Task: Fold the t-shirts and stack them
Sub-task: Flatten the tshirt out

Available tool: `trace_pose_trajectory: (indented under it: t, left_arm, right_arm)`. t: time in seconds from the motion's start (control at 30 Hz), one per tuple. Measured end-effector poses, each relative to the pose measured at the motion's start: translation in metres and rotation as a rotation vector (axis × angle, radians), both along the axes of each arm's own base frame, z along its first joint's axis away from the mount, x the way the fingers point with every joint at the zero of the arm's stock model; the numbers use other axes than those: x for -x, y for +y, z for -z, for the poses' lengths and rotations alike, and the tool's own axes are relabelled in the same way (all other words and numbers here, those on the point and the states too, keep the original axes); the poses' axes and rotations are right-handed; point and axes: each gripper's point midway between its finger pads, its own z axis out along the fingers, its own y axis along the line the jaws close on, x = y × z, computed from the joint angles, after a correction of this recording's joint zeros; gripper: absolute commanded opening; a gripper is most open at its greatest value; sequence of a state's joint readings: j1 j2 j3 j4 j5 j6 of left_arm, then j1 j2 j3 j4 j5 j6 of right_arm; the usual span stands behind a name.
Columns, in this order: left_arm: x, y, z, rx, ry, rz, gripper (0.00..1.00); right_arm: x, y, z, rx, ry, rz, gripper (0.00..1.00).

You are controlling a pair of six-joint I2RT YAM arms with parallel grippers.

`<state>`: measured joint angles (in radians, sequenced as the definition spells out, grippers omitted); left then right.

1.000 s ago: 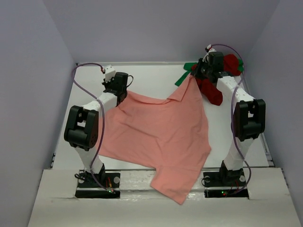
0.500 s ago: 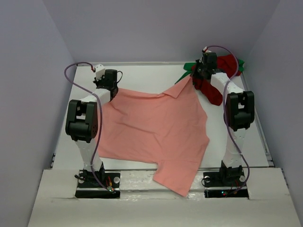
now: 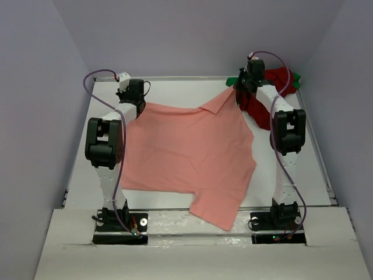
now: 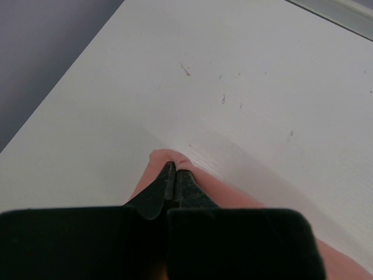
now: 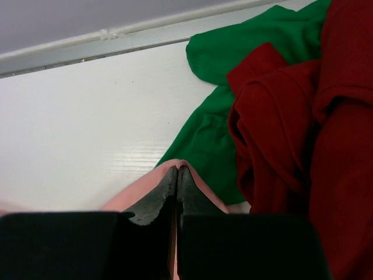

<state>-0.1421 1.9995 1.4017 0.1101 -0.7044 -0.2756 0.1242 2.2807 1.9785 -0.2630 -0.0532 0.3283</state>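
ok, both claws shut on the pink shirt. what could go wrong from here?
Left claw and right claw pinch only a sliver of the pink shirt; a pull may free it. The right claw sits beside the dark red shirt and green shirt and could drag them. The near sleeve overhangs the table's front and may snag.

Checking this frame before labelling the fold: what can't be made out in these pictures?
Green t-shirt: mostly under the dark red t-shirt, right wrist view; layout unclear.
Dark red t-shirt: cut off by that view's right edge; the right arm covers part in the top view.
Salmon-pink t-shirt: how much cloth the left gripper and right gripper pinch is hidden by their own bodies, wrist views.
Its left edge: under the left arm, top view.
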Motion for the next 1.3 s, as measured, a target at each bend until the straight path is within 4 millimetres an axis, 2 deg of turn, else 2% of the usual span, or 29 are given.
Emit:
trace_pose_trajectory:
  t: [0.27,0.73,1.03,1.3]
  left_arm:
    - [-0.013,-0.001,0.004,-0.018,0.017,0.011,0.00]
    - [-0.020,0.000,0.016,-0.043,0.080,0.027,0.00]
    - [-0.021,0.003,0.018,-0.032,0.093,0.031,0.00]
    - [-0.021,0.004,0.022,-0.025,0.103,0.037,0.00]
  right_arm:
    - [-0.010,0.005,0.013,-0.009,0.008,-0.014,0.00]
    - [-0.009,0.007,0.028,-0.016,0.035,-0.030,0.00]
    - [-0.012,0.008,0.030,-0.016,0.034,-0.031,0.00]
    - [-0.017,0.012,0.021,-0.026,0.013,-0.049,0.00]
